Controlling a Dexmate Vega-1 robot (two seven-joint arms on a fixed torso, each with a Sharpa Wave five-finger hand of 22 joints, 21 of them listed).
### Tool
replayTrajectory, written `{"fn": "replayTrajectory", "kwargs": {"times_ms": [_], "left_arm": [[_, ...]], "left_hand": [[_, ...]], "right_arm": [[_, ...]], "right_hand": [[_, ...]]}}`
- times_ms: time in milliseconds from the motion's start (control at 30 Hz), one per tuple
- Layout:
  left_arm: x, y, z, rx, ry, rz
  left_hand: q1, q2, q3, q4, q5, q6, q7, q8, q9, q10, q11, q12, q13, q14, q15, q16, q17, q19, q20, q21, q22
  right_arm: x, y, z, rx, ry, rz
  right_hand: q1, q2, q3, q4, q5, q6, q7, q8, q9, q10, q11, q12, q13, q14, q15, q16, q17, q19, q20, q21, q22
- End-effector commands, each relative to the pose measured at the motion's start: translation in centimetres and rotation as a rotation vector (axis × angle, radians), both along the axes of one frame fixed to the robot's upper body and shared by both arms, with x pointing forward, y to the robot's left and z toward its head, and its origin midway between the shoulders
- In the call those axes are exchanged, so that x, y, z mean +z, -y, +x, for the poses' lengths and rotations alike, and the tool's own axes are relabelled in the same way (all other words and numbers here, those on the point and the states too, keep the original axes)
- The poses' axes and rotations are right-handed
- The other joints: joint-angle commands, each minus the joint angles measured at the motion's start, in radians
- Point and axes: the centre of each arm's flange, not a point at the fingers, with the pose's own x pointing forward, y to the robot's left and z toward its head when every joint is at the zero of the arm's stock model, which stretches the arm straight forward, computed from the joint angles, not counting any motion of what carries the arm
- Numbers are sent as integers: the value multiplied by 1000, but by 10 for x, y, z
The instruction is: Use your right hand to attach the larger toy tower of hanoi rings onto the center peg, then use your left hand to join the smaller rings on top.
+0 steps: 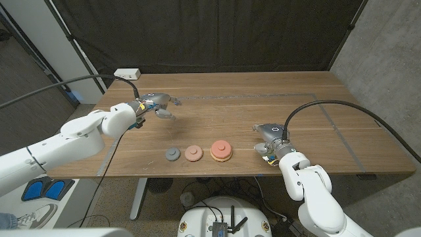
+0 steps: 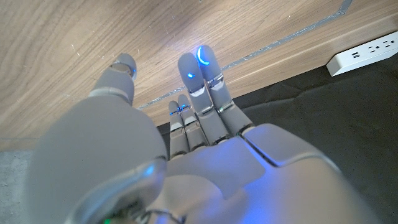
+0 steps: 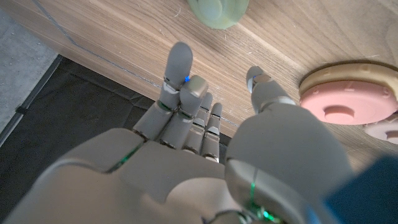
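Three toy pieces stand in a row near the table's front edge: a small grey piece point(image 1: 172, 155), a salmon ring point(image 1: 192, 153), and a pink ring on a wider tan-orange ring point(image 1: 221, 151). My right hand point(image 1: 270, 136) hovers just right of that stack, fingers apart and holding nothing. In the right wrist view the pink ring on its tan ring point(image 3: 345, 99) lies beside my thumb, and a pale green rounded piece point(image 3: 217, 9) lies beyond my fingertips point(image 3: 180, 59). My left hand point(image 1: 158, 104) hangs over the far left of the table point(image 1: 230, 112), holding nothing, well away from the pieces.
A white power strip point(image 1: 127, 73) sits at the table's far left edge and also shows in the left wrist view as a power strip point(image 2: 364, 55). Grey tape lines point(image 1: 332, 122) mark the tabletop. A black curtain hangs behind the table.
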Motion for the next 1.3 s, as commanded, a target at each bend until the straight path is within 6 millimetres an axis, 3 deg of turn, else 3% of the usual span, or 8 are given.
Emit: {"fn": "replayTrajectory", "kwargs": {"times_ms": [33, 367, 1300], "left_arm": [[0, 6, 0, -17, -53, 83], [-5, 7, -3, -47, -108, 111], [-24, 17, -17, -150, -142, 181]], "left_hand": [[14, -4, -1, 4, 4, -39, 11, -10, 1, -35, 15, -7, -1, -7, -102, 1, -1, -12, -128, 11, 0], [11, -11, -6, 10, 3, -97, 22, -14, -2, -91, 30, -8, -6, -16, -102, -4, -10, -15, -126, 16, -2], [12, -15, -11, 13, 1, -85, 21, 5, -7, -73, 23, 13, -13, -9, -102, 0, -15, -14, -125, 23, -4]], "right_arm": [[1, -4, 0, -3, -6, -7], [3, -7, 1, -7, -4, -12], [7, -13, 8, -6, -2, -7]], "right_hand": [[6, 10, 3, 2, 5, -2, -1, 7, 6, 9, 0, 3, 5, -3, -53, -5, 0, -7, -67, 9, 1], [5, 13, 4, 3, 6, 0, -2, 9, 9, 10, -2, 2, 7, -2, -53, -7, 0, -7, -67, 10, -1], [3, 20, 6, 3, 11, 4, -3, 16, 19, 19, -10, 1, 15, 8, -53, -8, 6, -5, -67, 14, -7]]}}
